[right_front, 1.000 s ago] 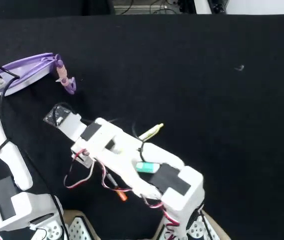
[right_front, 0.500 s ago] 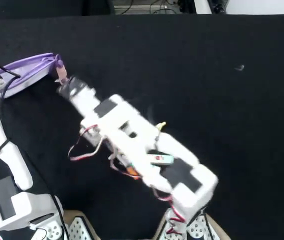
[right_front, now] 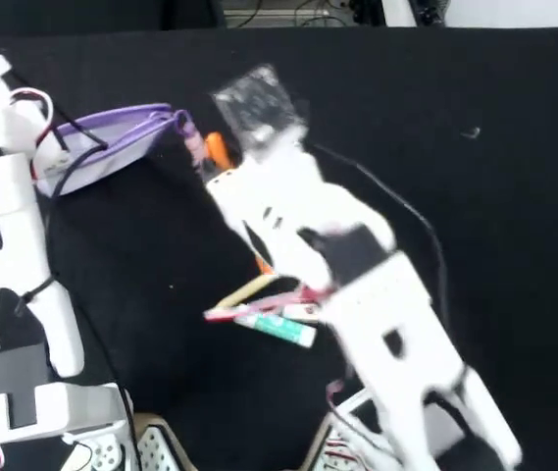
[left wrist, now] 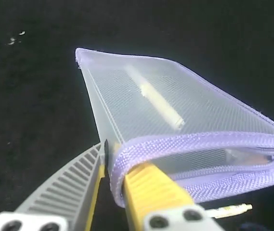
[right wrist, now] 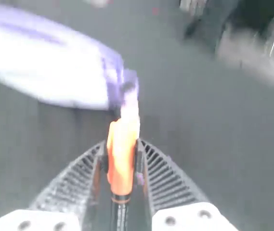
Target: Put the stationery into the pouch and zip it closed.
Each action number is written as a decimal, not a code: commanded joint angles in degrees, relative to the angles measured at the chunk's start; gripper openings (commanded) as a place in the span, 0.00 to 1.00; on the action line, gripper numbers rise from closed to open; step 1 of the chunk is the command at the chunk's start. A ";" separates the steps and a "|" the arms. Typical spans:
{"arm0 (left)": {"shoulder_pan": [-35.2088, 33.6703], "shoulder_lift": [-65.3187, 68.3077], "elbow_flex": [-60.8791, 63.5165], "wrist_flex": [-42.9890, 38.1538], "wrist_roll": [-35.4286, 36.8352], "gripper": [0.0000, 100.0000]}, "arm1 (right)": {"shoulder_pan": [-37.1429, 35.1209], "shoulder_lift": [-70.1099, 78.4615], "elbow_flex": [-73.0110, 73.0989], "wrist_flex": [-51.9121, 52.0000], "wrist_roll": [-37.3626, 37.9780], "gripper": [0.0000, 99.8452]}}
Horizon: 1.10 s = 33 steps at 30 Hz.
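Since 1.0 s ago, the right arm has swung from low over the table's [right_front: 514, 196] middle up to the free end of the pouch [right_front: 112, 147], and the pouch and left arm have shifted toward the centre.

1. Left gripper [left wrist: 113, 159]: the fingers are clamped on 1 end of the pouch [left wrist: 175, 120], which hangs off the table. 1 white stick [left wrist: 156, 103] lies inside.
2. Right gripper [right wrist: 124, 118]: the fingers are together. I judge them closed on an orange-ended pen near the opposite end.
3. Key relation: the pouch's long axis runs from the left gripper [right_front: 53, 162] straight to the right gripper [right_front: 212, 155]. Any pull along the zip loads only the left grip.
4. The left wrist view shows the zip bands apart, so I judge the mouth open.
5. The loose stationery [right_front: 259, 316], about 3 slim pieces, lies on the table nearer the arm bases and well apart from the pouch. Its long axes run roughly across the table, and it is partly under the right arm. The right arm is the nearer one.
6. Room to move: the table stretches away to the right of the pouch, and its far edge lies apart from it.
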State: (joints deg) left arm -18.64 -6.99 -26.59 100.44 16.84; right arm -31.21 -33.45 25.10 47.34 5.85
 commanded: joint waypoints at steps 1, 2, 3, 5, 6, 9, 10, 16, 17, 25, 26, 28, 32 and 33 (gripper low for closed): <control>3.12 -1.67 -0.22 0.35 0.62 0.03 | 0.79 -12.88 6.64 -14.07 -0.26 0.01; 3.30 -1.58 -0.22 0.35 0.62 0.03 | 0.70 -14.73 8.22 -16.88 -0.26 0.01; 3.56 -1.58 -0.13 0.35 0.62 0.03 | 0.70 -16.31 9.45 -19.25 -0.44 0.01; 3.91 -1.49 -0.13 0.35 0.62 0.03 | 0.70 -18.77 11.47 -23.82 -0.79 0.01; 3.91 -1.49 -0.04 0.35 0.62 0.03 | 0.62 -19.56 12.35 -26.29 -0.79 0.01; 4.00 -1.58 -0.04 0.35 0.62 0.03 | -0.88 -20.97 15.16 -35.08 -0.79 0.01; 4.00 -1.67 -0.04 0.35 0.62 0.03 | -1.58 -21.14 16.40 -38.77 -0.79 0.01; 4.09 -1.58 0.40 0.35 0.62 0.03 | -7.03 -20.88 26.95 -64.62 -0.79 0.01; 4.09 -1.67 0.84 0.35 0.62 0.03 | -7.82 -20.79 28.97 -68.57 -0.79 0.01; 5.23 -1.58 1.36 0.26 0.35 0.03 | -12.75 -12.35 29.49 -83.87 -0.35 0.01; 6.02 -1.58 1.36 0.26 0.26 0.03 | -12.75 -11.03 28.79 -84.40 -0.35 0.01; 7.34 -1.58 1.45 0.26 0.26 0.03 | -12.75 -8.92 27.82 -86.59 -0.26 0.01; 7.96 -1.58 1.45 0.26 0.26 0.03 | -12.75 -6.02 27.21 -91.69 -0.26 0.01; 7.96 -1.58 1.45 0.26 0.26 0.03 | -12.75 -5.49 27.21 -92.66 -0.26 0.01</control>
State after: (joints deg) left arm -12.13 -7.08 -25.01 100.44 16.92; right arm -43.34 -40.57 55.87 -40.57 5.76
